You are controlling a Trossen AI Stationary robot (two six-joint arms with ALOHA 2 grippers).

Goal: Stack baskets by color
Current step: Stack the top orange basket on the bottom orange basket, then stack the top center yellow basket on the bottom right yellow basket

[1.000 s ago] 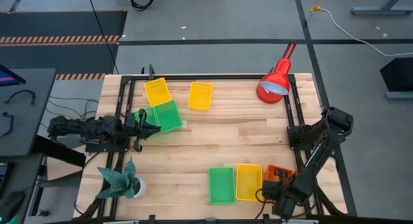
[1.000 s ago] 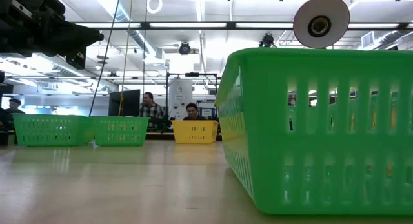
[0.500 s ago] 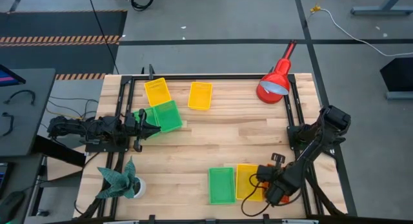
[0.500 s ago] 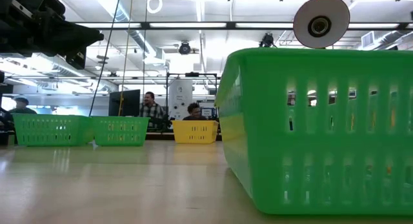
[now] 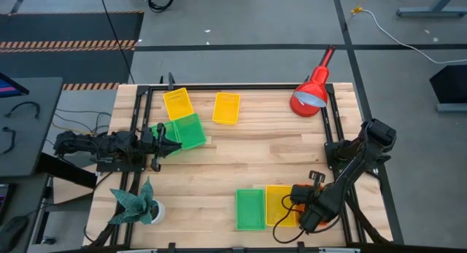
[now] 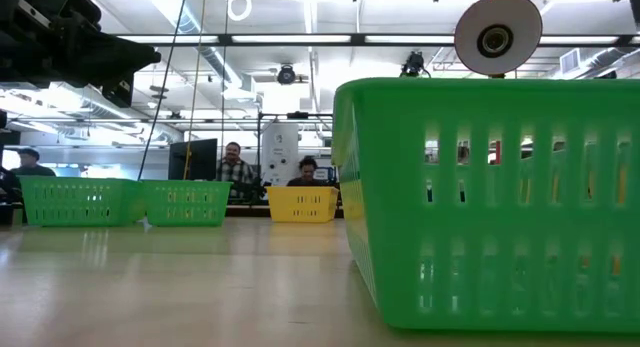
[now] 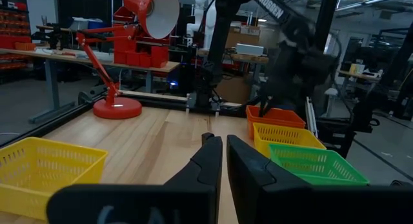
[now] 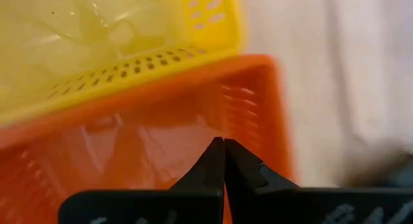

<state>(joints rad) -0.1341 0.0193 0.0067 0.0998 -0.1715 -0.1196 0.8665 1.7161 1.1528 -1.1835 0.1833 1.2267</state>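
Orange basket [image 8: 129,146] lies under the right gripper [image 8: 224,141], fingers together; left fingers [image 7: 208,161] nearly together, holding nothing.

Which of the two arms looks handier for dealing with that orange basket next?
Probably the right: the right gripper is shut directly over the orange basket, while the left gripper sits across the table by a green basket.

My black right gripper [image 8: 224,161] sits over an orange basket [image 8: 148,146] beside a yellow one [image 8: 110,40]; pale wooden worktop [image 5: 255,154].
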